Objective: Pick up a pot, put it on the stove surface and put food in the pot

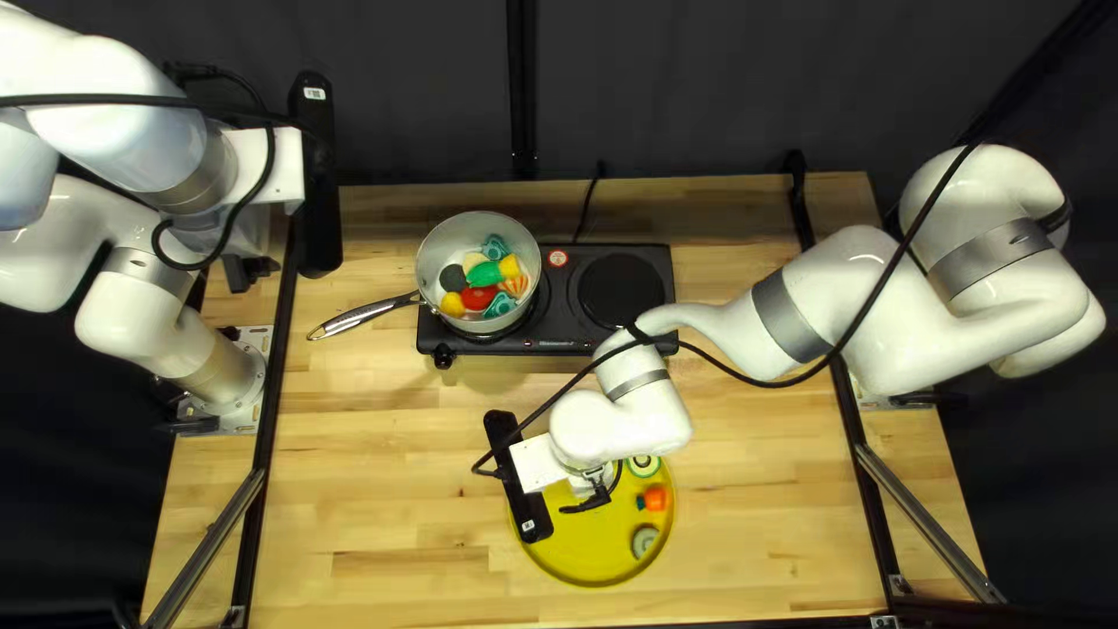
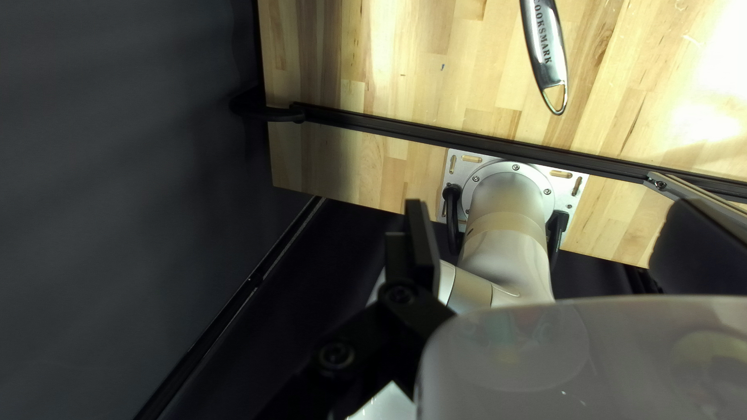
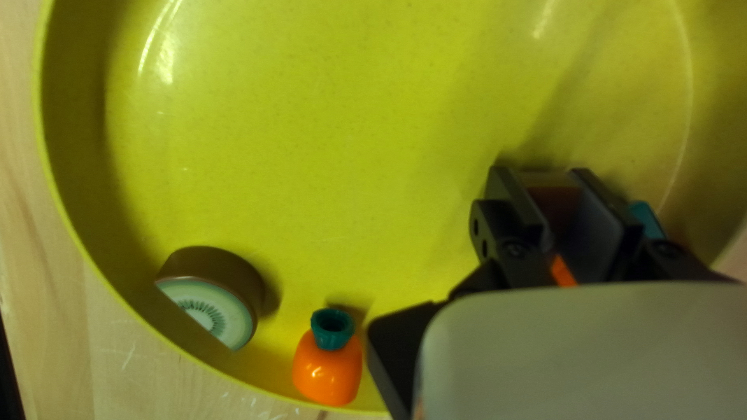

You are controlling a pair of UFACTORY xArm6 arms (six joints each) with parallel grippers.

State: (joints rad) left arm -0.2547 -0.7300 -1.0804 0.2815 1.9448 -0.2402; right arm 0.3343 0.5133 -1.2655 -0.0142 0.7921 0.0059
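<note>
And the pot point(image 1: 443, 245) is on the stove point(image 1: 620, 291), upper centre of the top left view, food point(image 1: 483, 275) inside, left claw point(image 2: 545, 225) apart, right claw point(image 3: 547, 177) clamped on a reddish piece point(image 3: 554, 206), kiwi slice point(image 3: 208, 299) and orange piece point(image 3: 328, 372) left to add!

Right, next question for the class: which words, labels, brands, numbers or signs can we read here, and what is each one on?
"OOKSMARK": on the pot handle, its start cut off.
Print on the stove: too small to read.
Red sticker on the stove: too small.
White labels on the left bar and right bar: too small.
</note>
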